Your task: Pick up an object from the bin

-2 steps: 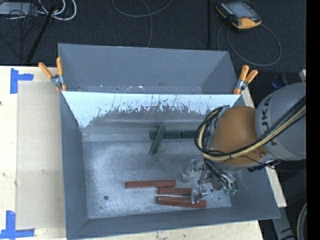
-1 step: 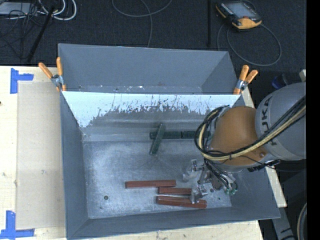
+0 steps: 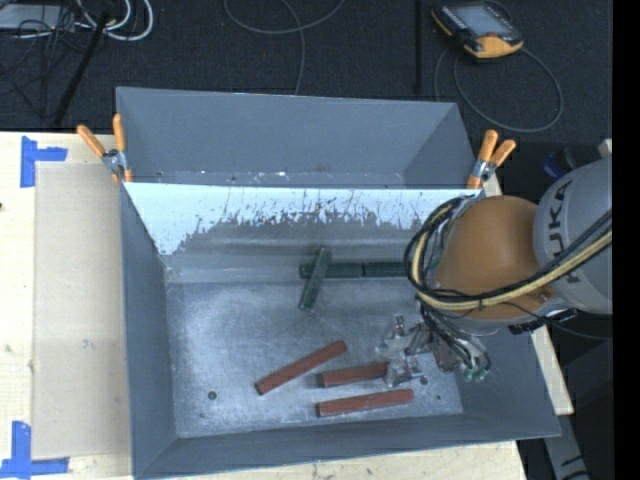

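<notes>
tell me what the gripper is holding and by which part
Cannot tell: the gripper is down at the right end of the middle brown bar, with no clear hold.

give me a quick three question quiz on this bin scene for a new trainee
1. How many reddish-brown flat sticks lie on the floor of the grey metal bin?
2. True or false: the dark green bars lie nearer the bin's back wall than the brown sticks do.
3. The gripper is at the right end of which thing?
A. the tilted stick farthest left
B. the middle stick
C. a dark green bar

Key: 1. three; 2. true; 3. B
</notes>
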Motion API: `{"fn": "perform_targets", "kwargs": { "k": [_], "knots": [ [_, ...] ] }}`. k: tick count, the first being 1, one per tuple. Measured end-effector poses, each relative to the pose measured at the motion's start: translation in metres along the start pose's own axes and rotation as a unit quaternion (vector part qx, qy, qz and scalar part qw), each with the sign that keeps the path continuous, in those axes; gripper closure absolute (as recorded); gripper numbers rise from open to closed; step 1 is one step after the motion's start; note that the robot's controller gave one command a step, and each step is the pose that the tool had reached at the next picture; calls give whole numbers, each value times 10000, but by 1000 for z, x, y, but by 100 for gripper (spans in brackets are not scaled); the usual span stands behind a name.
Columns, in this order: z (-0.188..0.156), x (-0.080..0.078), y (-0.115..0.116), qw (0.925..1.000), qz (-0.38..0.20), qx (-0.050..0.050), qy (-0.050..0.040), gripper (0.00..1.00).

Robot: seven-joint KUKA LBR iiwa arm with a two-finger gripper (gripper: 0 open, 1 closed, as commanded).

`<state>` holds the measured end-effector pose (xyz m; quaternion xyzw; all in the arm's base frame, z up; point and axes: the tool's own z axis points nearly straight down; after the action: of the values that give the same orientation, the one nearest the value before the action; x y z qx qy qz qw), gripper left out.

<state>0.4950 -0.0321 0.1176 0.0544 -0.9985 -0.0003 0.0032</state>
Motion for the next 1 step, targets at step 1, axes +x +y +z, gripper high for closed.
{"fn": "perform_targets", "kwargs": {
  "k": [1],
  "knots": [
    [-35, -1, -1, 9998, -170, 7, -42, 100]
  ]
}}
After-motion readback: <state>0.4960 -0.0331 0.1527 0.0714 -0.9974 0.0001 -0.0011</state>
